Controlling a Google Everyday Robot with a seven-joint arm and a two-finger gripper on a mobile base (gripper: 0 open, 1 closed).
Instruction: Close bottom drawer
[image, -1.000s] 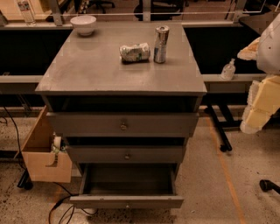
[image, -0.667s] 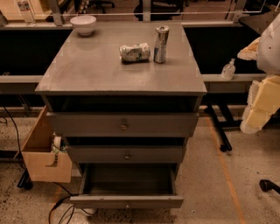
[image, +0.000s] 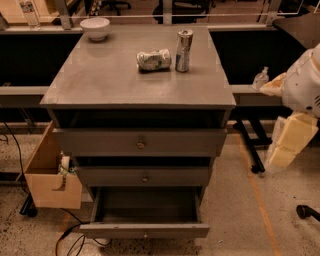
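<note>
Cream-coloured and blocky, the gripper (image: 291, 142) hangs at the right edge of the view, below the white rounded housing of the arm (image: 305, 85). Whether it is open or closed cannot be told from this angle. It holds nothing that can be seen and touches nothing, and it is well apart from the cabinet, out to that unit's right side.

Just beside the arm, a small clear bottle (image: 260, 78) stands on a grey ledge (image: 250, 92). An orange line (image: 256, 195) runs along the speckled floor below the gripper.

The grey cabinet (image: 115, 80) fills the middle of the view with three drawers stacked in its front. The bottom drawer (image: 145, 230) sits lowest, near the floor, and is pulled well out, so its dark inside shows from above. The middle drawer (image: 145, 176) and the top drawer (image: 140, 142) each stand out a little from the frame.

On the cabinet's top, a crushed can (image: 154, 59) lies on its side, just beside an upright can (image: 183, 44). A white bowl (image: 95, 27) stands at the far left corner. A cardboard box (image: 50, 177) sits against the cabinet's left side.
</note>
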